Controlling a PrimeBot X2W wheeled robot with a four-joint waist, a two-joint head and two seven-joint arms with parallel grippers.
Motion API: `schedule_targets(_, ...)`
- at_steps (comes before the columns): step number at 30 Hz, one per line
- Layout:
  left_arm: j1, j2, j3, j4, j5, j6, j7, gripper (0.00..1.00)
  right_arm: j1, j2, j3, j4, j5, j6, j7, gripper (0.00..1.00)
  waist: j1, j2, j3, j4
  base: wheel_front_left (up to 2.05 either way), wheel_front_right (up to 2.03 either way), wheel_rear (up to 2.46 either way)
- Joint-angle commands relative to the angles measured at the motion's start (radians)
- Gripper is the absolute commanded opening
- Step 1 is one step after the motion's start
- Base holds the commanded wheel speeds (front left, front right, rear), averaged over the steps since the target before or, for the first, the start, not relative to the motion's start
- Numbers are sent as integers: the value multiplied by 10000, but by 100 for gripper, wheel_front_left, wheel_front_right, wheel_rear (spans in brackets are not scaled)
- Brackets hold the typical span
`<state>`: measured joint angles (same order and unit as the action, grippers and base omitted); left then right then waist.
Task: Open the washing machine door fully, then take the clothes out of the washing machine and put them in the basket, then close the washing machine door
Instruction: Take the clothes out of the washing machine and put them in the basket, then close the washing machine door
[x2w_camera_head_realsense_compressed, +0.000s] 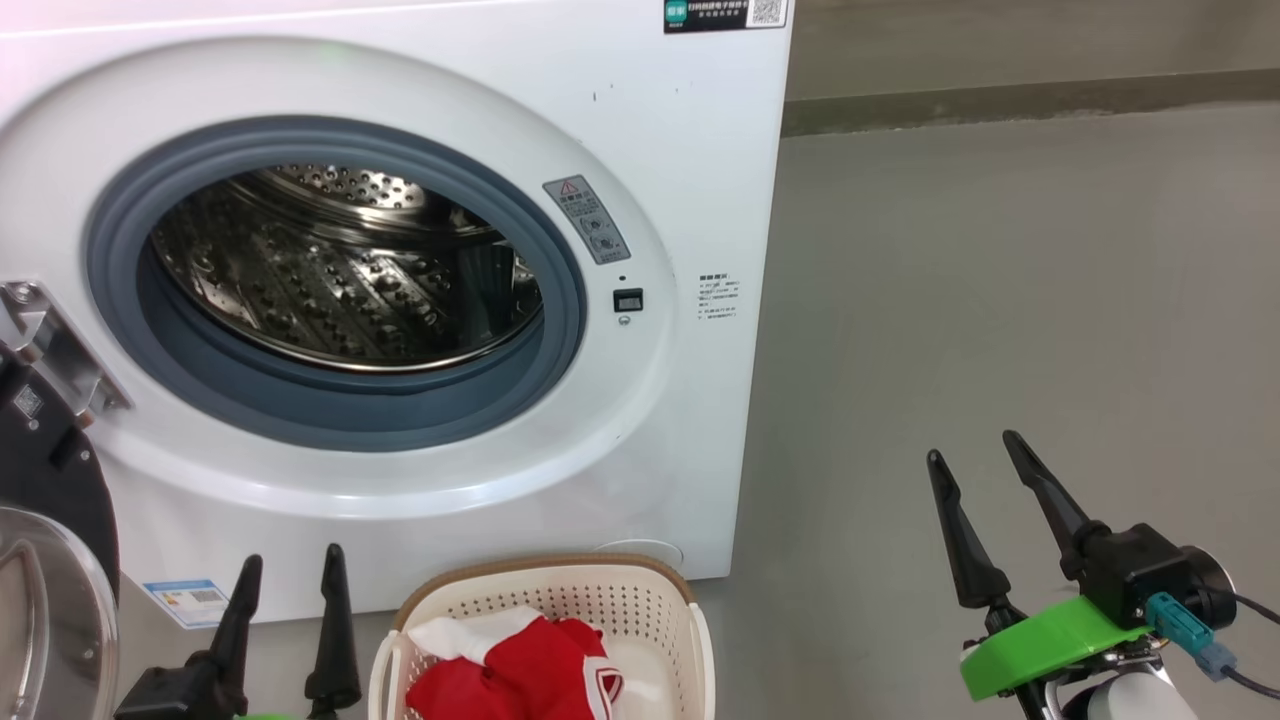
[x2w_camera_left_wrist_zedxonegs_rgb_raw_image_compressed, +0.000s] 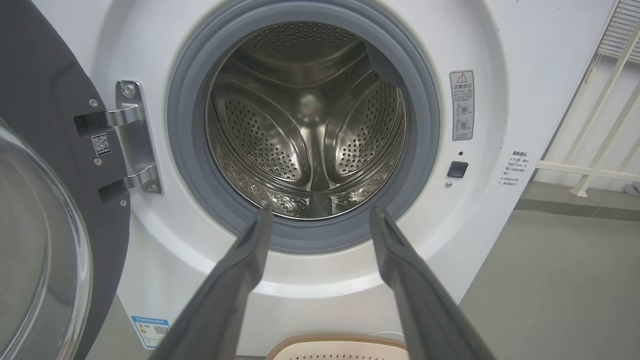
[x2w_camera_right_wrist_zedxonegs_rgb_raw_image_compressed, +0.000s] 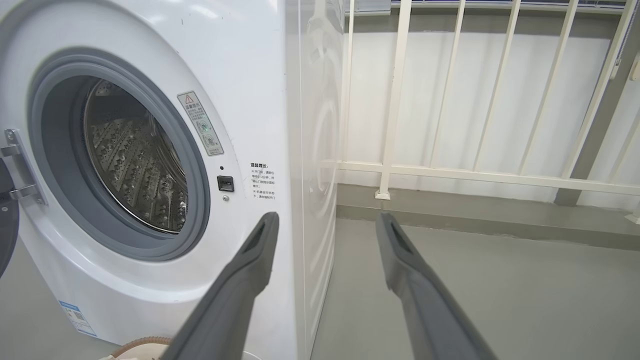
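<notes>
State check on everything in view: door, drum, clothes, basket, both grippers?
Round black-rimmed glass washing machine door: open, swung out to the left.
Steel perforated drum: empty.
Red and white clothes: in the basket.
Cream perforated plastic basket: on the floor before the white washing machine, holding the clothes.
Left gripper: open, empty.
Right gripper: open, empty.

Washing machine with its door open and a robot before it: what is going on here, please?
A robot is at the washing machine. The door is swung open to the left, the drum looks empty, and red clothes lie in the basket before the machine. The left jaws, beside the basket, and the right jaws, over the floor, are open and hold nothing. The door is not yet closed.
</notes>
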<state>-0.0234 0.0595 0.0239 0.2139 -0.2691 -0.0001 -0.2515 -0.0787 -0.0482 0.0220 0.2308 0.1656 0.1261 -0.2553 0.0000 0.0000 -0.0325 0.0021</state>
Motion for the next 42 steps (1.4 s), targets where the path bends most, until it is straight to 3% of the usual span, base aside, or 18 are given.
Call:
schedule_targets(1, -108, 196, 366, -371, 6, 57, -12, 100, -48, -20, 202, -333, -131, 46, -65, 100, 0, 0, -82, -16, 0, 0, 0)
schedule_targets(27, 361, 394, 219, -1094, -59, 296, 318, 100, 173, -20, 117, -600, -190, 46, -65, 100, 0, 0, 37, 101, -6, 6, 0)
schedule_targets(42, 425, 513, 3, -1312, -179, 181, 417, 100, 178, -20, 98, -456, -214, 46, -65, 100, 0, 0, 22, 166, -157, 157, 0)
